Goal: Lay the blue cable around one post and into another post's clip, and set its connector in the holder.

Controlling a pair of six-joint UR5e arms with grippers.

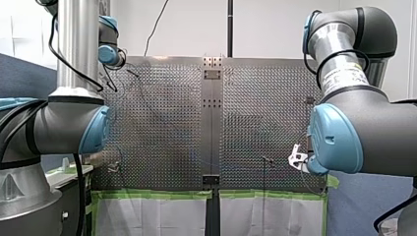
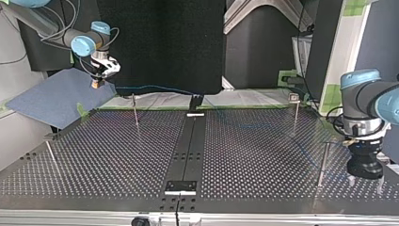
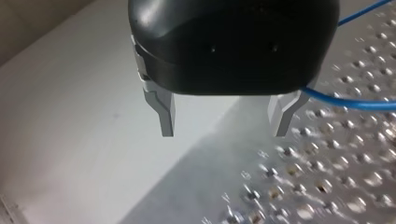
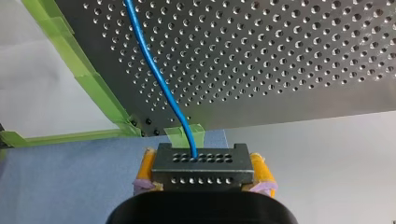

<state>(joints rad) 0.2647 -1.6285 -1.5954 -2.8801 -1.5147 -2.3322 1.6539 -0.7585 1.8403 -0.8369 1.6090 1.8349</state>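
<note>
Top view, from across the worktop (image 2: 117,155): my right arm comes in at the view's left and bends down past the far corner. My right tool (image 2: 97,83) hangs over a blue mat (image 2: 56,101) just off the worktop's edge. Right wrist view shows its yellow pads (image 4: 148,168) clamped on a black connector (image 4: 201,170), one pad at each end. The blue cable (image 4: 159,79) leaves the connector's upper face and runs out across the perforated metal, beside strips of green tape (image 4: 88,79).

My left arm stands at the top view's right, wrist pointing straight down. My left tool (image 2: 365,181) sits low by the near corner, just beside a thin post (image 2: 322,162). Left wrist view shows its two metal fingers (image 3: 167,114) spread wide apart, with the cable passing just beside one finger. Other thin posts (image 2: 135,110) stand about the worktop, and a dark strip (image 2: 193,141) runs down its middle.
</note>
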